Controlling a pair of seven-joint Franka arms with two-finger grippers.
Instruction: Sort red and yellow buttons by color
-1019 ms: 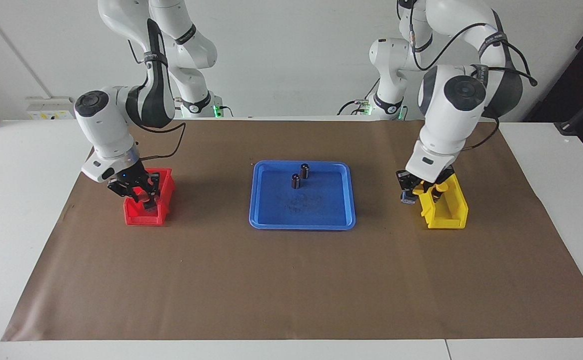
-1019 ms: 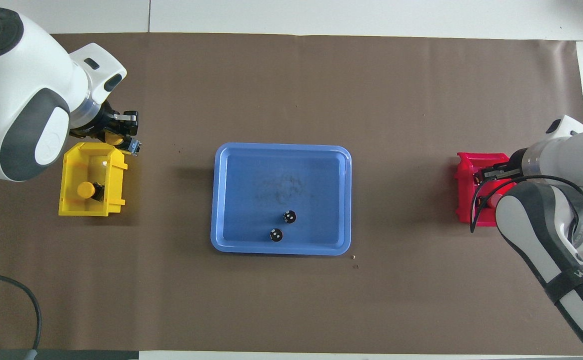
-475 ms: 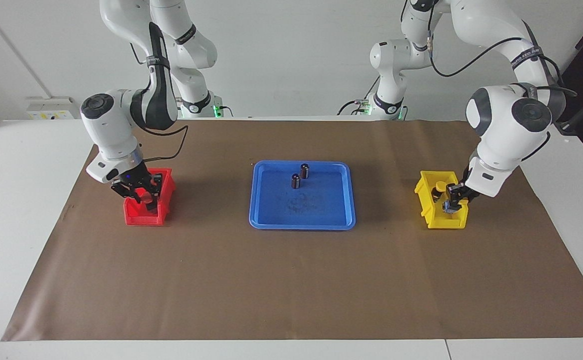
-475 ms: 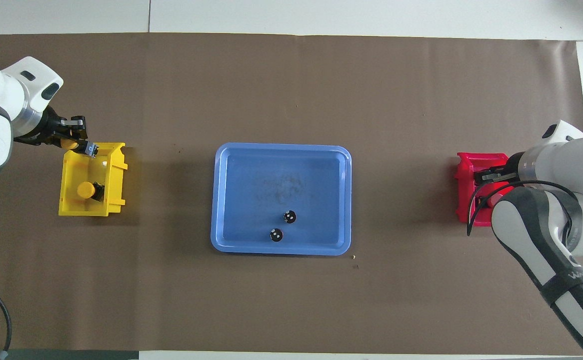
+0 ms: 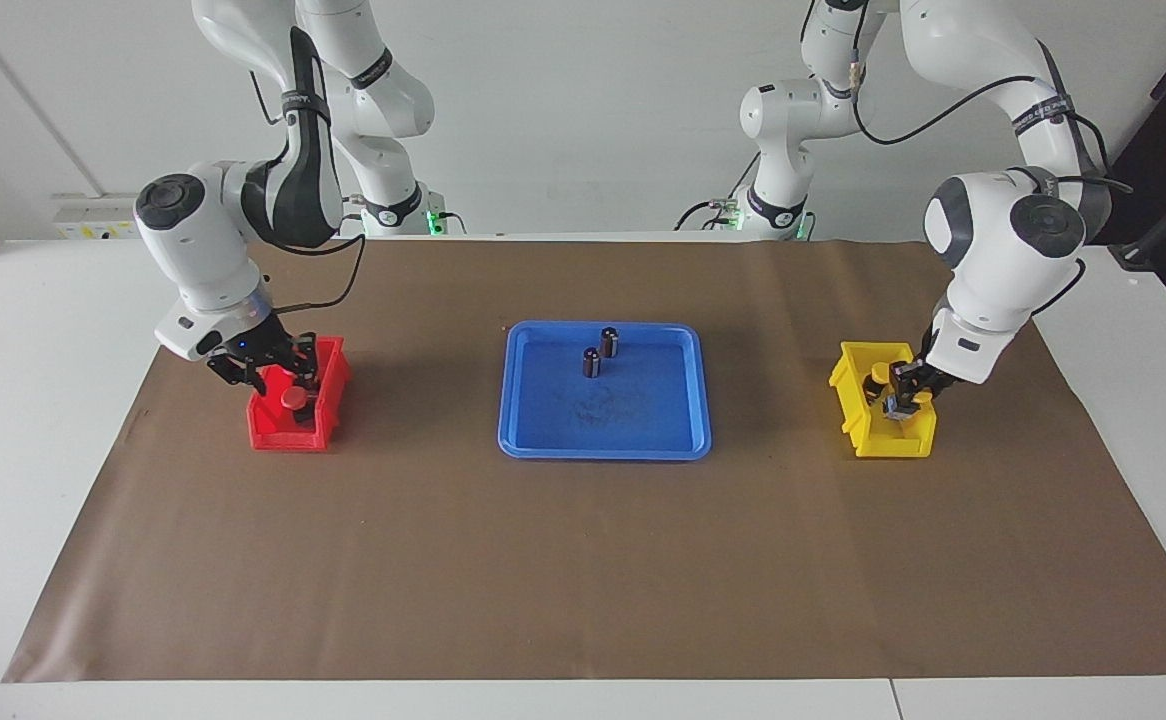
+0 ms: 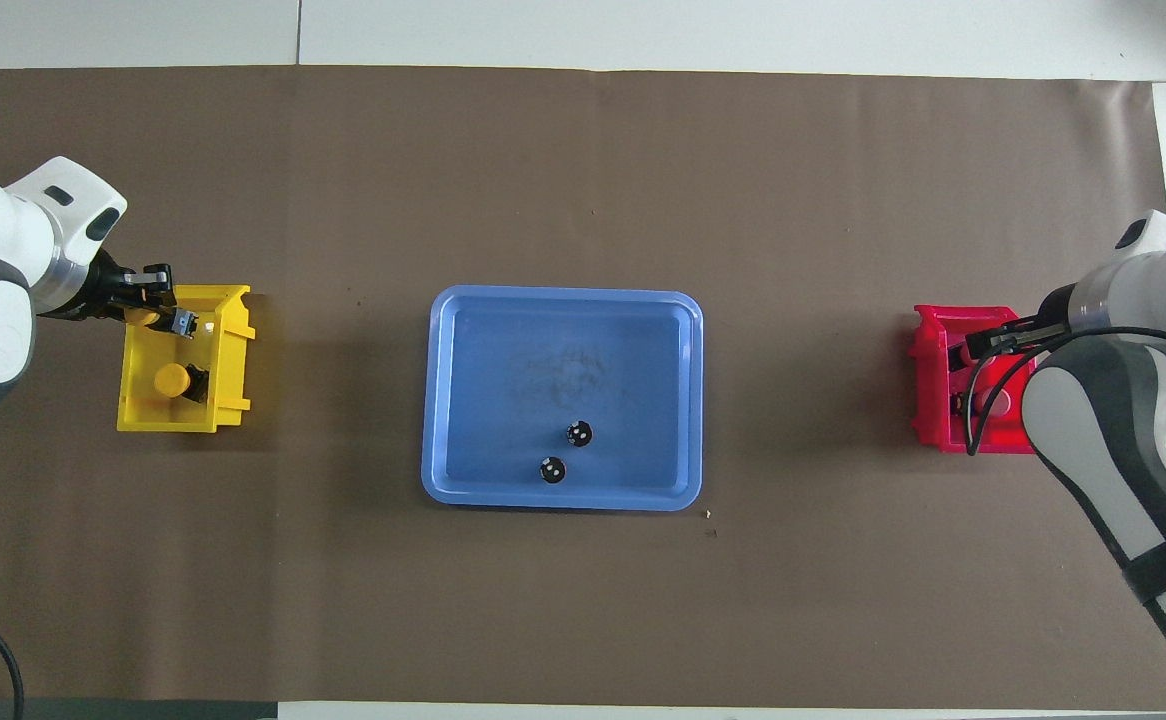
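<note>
Brown paper (image 5: 583, 570) is spread over the white table (image 5: 33, 400); items are listed by position.

Blue tray (image 5: 523, 430), centre: two small dark cylinders w/ silvery tops (image 5: 592, 362) are stood upright in it, toward the robots' edge, close together.

Yellow bin (image 6: 138, 400), at left arm's end: one yellow button (image 6: 174, 380) is seen lying in it. A second yellow button (image 6: 146, 316) is held by the left claw (image 6: 158, 310), shut on it, over the bin's edge farthest from the robots.

Red bin (image 5: 273, 430), at right arm's end: one red button (image 5: 294, 397) is seen in it, cap up. The other red button cannot be made out. The right claw (image 5: 283, 372) is placed low over the bin, just above that button; fingers are seen partly apart, nothing is held betw. them.

Arm bases are mounted at the table's edge; cables are run along both arms.
</note>
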